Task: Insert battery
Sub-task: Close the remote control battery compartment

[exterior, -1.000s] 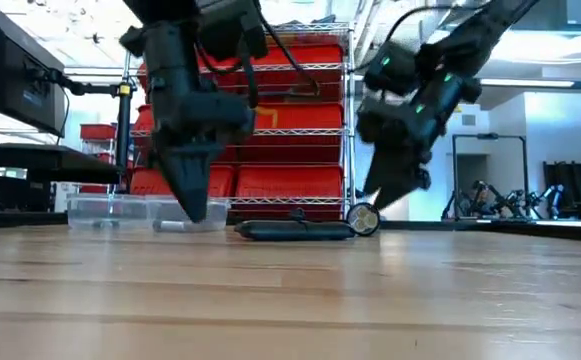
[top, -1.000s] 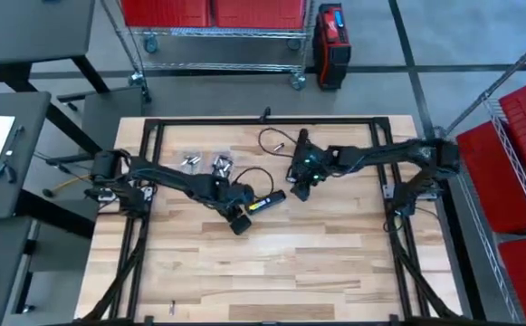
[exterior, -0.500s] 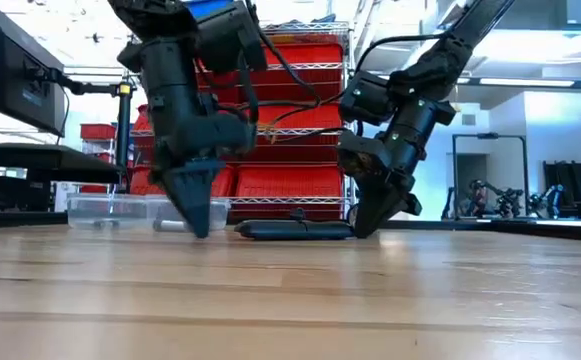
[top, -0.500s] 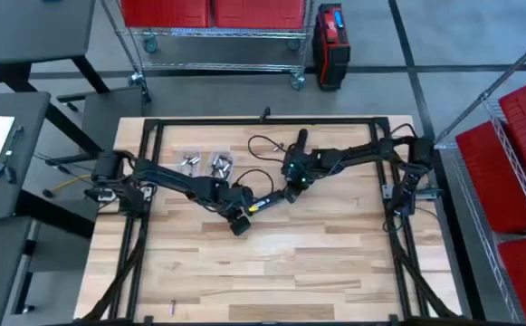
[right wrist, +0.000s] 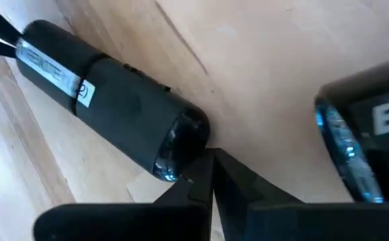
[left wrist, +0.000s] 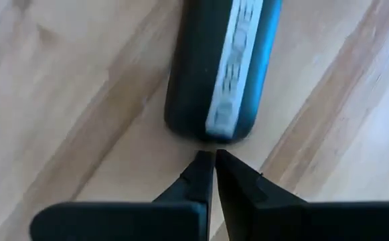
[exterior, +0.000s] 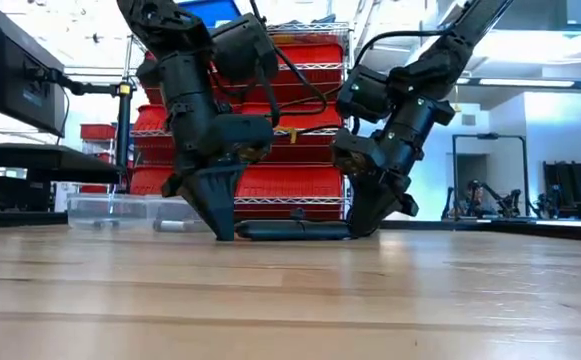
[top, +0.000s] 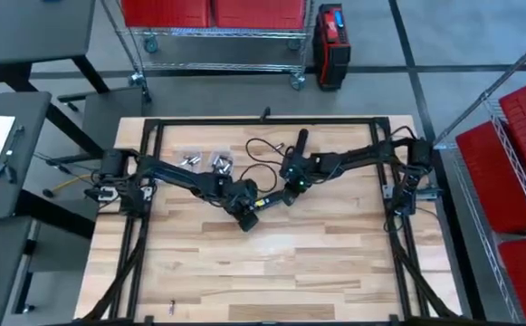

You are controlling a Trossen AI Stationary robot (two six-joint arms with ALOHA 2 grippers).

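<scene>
A black flashlight [top: 268,200] lies on its side on the wooden table, its label strip up [left wrist: 231,67]. My left gripper [top: 253,211] is shut, tips down at the table, right at the flashlight's tail end [left wrist: 211,130]. My right gripper [top: 286,192] is shut too, tips at the lens end [right wrist: 181,152]. The low view shows both grippers [exterior: 226,234] [exterior: 356,231] flanking the flashlight [exterior: 292,230]. Batteries [top: 190,161] lie in clear trays at the far left. My left gripper sets its shut fingertips [left wrist: 204,164] against the flashlight's rounded tail end [left wrist: 207,134], slanting down from the near left, in line with the body. My right gripper has its shut fingertips [right wrist: 204,171] at the rim of the lens end [right wrist: 189,164], slanting down from the far right; whether they touch I cannot tell. The flashlight lies flat on the table.
A second dark cylinder with a blue-rimmed end [right wrist: 355,147] lies close to my right gripper. A black cable [top: 261,145] loops above the far middle of the table. Another clear tray of batteries [top: 220,164] sits beside the first. Bare wood fills the near half.
My right gripper has come down and toward the table's left to the flashlight's lens end, and has shut. My left gripper has shifted a little toward the right, up to the flashlight's tail end, staying shut. The flashlight stays on the table.
</scene>
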